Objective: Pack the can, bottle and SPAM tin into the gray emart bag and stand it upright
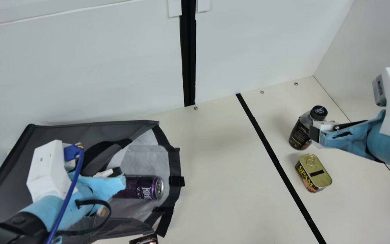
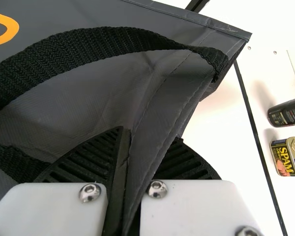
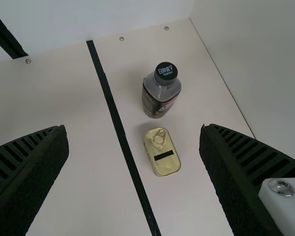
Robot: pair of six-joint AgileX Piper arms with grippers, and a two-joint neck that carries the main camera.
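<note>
We log the can (image 1: 141, 187) inside the toppled bag (image 1: 63, 131), whose fabric our left gripper (image 2: 148, 134) clenches; bottle (image 1: 298, 134), tin (image 1: 314, 173) and uprighting remain, right gripper (image 3: 133, 129) released.

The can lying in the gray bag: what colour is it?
The can is dark purple, seen best in the main view.

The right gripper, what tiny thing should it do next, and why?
I'd probably lower the right gripper a little toward the bottle. It's open, and the right wrist view shows the bottle between its fingers, outside the bag. The can is already inside, and the left gripper has hold of the bag.
</note>
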